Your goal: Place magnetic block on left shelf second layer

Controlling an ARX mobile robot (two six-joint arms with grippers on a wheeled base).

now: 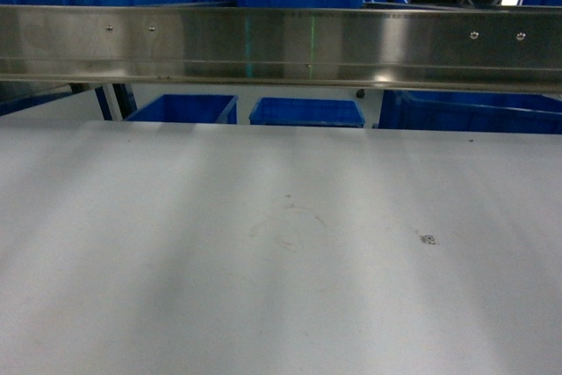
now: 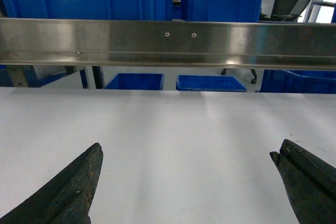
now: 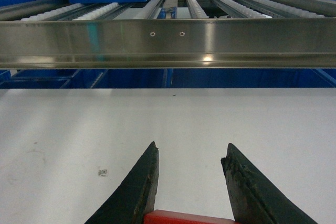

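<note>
Right gripper (image 3: 190, 182) pinches red magnetic block (image 3: 184, 217) at bottom centre, ready for carry. Left gripper (image 2: 186, 187) spread wide, idle over white tabletop (image 1: 263, 287). Steel rail (image 1: 281, 46) across top; roller rails (image 3: 210, 3) behind, likely shelf target.

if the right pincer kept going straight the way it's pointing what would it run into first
Probably the steel rail crossing its path. The right pincer, with the red block between its fingers, points over bare white tabletop toward it. If it rides higher than it looks, it could pass onto the roller rails behind.

Left gripper (image 2: 186, 187) jaws wide apart; right gripper (image 3: 190, 182) jaws narrower.
</note>
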